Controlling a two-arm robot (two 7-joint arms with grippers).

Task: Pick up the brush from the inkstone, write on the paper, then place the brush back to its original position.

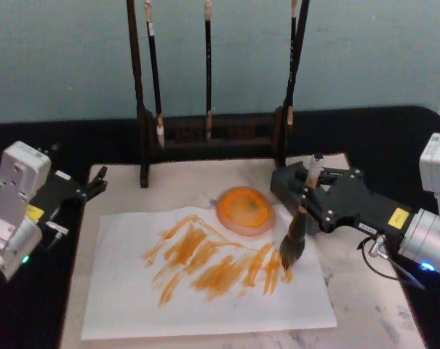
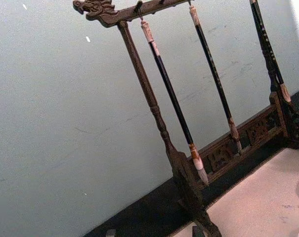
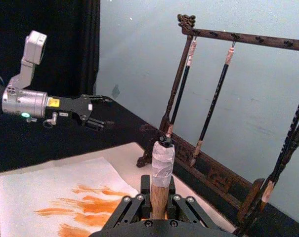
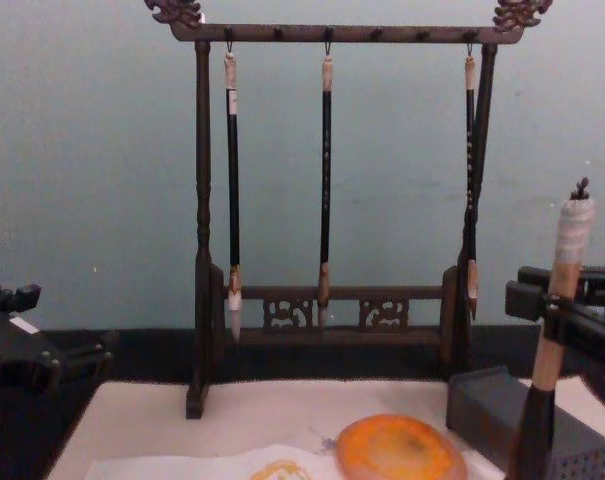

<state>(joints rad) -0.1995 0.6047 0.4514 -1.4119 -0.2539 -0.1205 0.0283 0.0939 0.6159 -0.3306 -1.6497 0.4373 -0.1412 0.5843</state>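
Observation:
My right gripper (image 1: 305, 209) is shut on the brush (image 1: 301, 222), gripping its tan handle and holding it nearly upright. The dark bristles (image 1: 291, 253) point down, and their tip touches the paper (image 1: 125, 298) at the right end of the orange strokes (image 1: 205, 262). The right wrist view shows the taped white end of the brush (image 3: 162, 160) rising between the fingers. The round orange inkstone (image 1: 245, 211) lies just left of the brush, at the paper's far edge. My left gripper (image 1: 96, 183) hangs open by the mat's left edge, away from the paper.
A dark wooden rack (image 1: 205, 134) with three thin hanging brushes stands at the back. A grey block (image 4: 517, 420) sits behind the right gripper. The cream mat (image 1: 365, 291) lies on a black tablecloth (image 1: 81, 142).

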